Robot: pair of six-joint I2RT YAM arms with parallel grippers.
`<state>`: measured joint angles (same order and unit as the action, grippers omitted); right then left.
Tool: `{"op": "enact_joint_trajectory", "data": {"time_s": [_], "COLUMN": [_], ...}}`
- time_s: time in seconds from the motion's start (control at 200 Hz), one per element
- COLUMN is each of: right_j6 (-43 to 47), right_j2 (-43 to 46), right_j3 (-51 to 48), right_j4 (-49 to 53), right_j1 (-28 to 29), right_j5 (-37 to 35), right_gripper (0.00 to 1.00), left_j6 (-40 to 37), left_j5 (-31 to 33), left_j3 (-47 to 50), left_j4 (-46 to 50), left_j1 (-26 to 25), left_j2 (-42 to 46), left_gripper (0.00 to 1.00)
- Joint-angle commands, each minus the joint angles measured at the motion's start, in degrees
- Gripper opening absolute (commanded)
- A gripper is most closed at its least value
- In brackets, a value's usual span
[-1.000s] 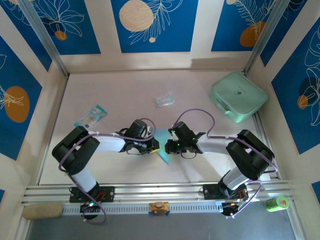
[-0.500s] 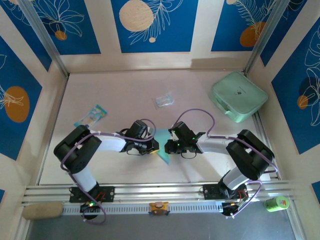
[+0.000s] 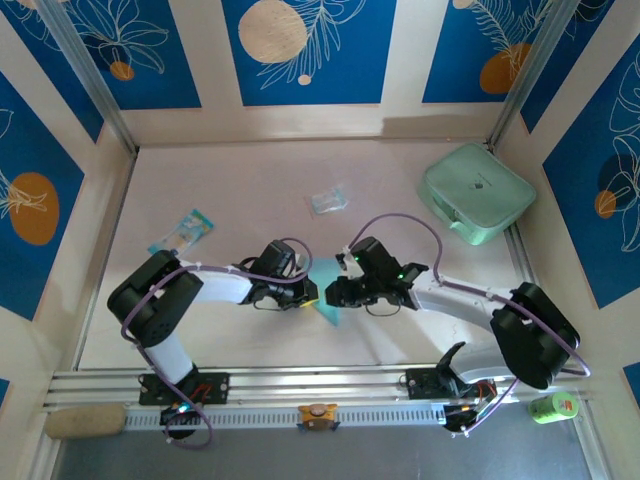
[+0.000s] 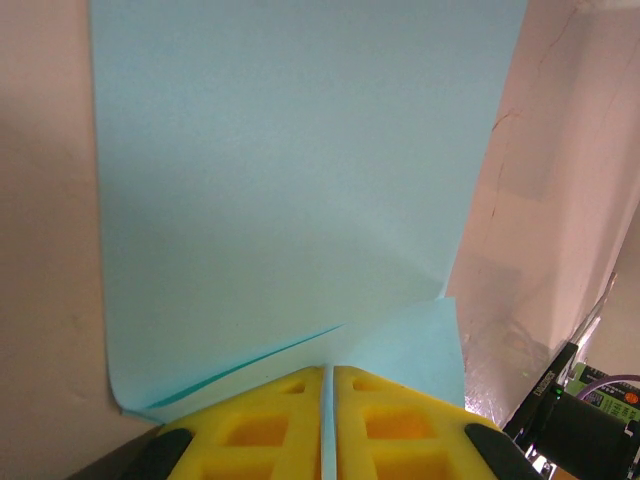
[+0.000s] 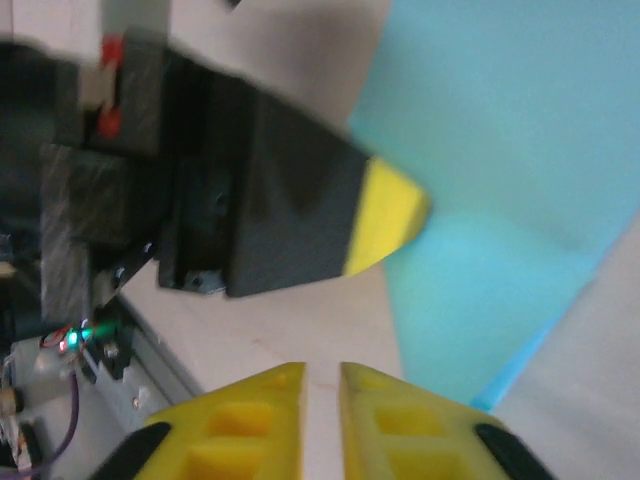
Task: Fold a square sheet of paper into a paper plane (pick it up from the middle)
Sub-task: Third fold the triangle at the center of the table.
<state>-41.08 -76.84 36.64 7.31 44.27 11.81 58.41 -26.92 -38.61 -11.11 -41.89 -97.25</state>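
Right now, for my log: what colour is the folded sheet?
The sheet is plain light blue; clearest from the left wrist view.

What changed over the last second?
The right arm swung its elbow out to the right; the right gripper rose above the paper sheet edge, gripping nothing. The left gripper stayed clamped on the sheet. Unmoved: packet, wrapper, green case.

readable text: none | mint-green case (image 3: 477,190): small dark mark on lid, too small to read | blue-and-white packet (image 3: 183,232): print illegible | green can (image 3: 553,405), near right corner: label unreadable
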Motion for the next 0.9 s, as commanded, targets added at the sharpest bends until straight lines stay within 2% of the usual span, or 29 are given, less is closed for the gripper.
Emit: {"op": "enact_joint_trajectory", "data": {"time_s": [0.0,0.23,0.5,0.89], "right_j6": [-1.09,-0.94,-0.75,-2.45], "right_j2": [-2.38,-9.50,-13.61,-13.86], "right_j3": [0.85,5.10,7.82,2.79], "right_j4": [1.74,3.24,4.63,1.28], "right_j1": [2.31,5.68,5.67,4.65], "right_j5": [2.50,-1.16,-3.87,-3.30], "right_gripper": [0.09,0.05,0.05,0.05], "left_j6": [-0.87,-0.94,-0.76,-0.99], "left_j5": [1.52,1.50,1.30,1.19], "left_j3": [0.61,0.55,0.62,0.40], "left_j4": [1.54,1.62,1.08,1.44], "left_j1": [-0.38,-0.39,-0.39,-0.39], "left_j2": [-0.81,-0.74,-0.83,-1.10], "left_gripper": [0.10,0.11,0.11,0.11]}}
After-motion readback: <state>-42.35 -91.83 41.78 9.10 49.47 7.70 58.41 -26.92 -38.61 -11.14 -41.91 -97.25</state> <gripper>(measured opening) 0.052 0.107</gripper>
